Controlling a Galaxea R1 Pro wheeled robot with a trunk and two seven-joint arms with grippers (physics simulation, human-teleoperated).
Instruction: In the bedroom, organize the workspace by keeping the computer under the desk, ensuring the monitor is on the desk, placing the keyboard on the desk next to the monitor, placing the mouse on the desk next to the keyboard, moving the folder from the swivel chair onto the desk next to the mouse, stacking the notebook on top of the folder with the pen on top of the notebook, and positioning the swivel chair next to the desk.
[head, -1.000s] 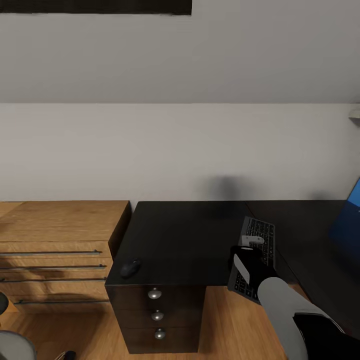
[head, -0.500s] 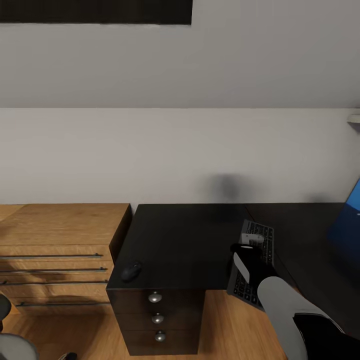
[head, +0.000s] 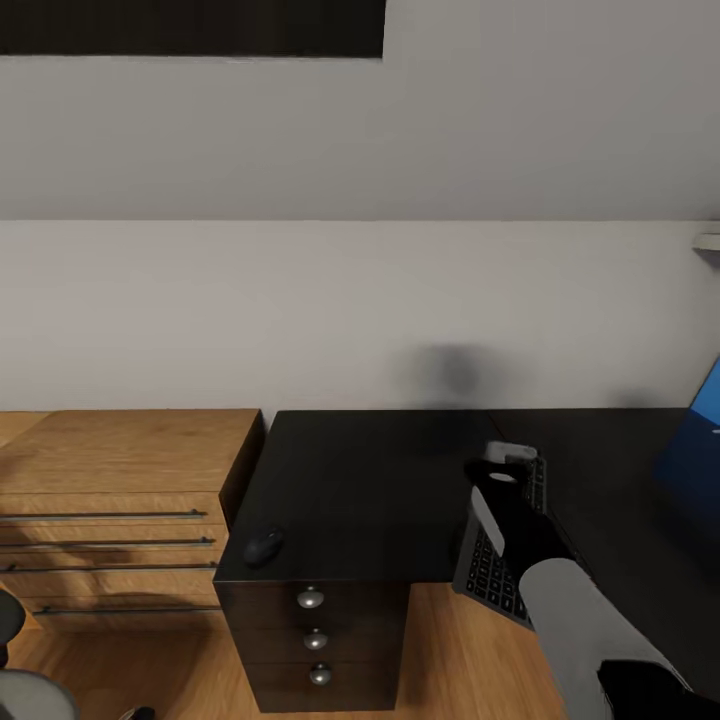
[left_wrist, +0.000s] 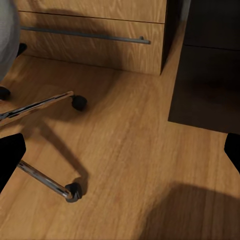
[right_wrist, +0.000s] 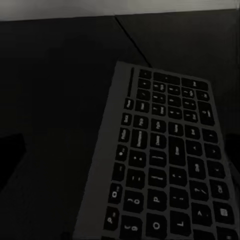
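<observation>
One keyboard (head: 497, 560) and one mouse (head: 263, 546) are being counted on one black desk (head: 360, 480), whose drawer unit is being shown with three round silver knobs (head: 310, 598). One wooden dresser (head: 110, 470) is being seen beside it with four long bar handles (head: 100, 517). Of the one swivel chair (left_wrist: 40, 107), three black casters (left_wrist: 78, 103) are being counted in the left wrist view.

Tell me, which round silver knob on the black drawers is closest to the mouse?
The top knob. It sits highest of the three, just under the desk edge where the mouse lies.
</observation>
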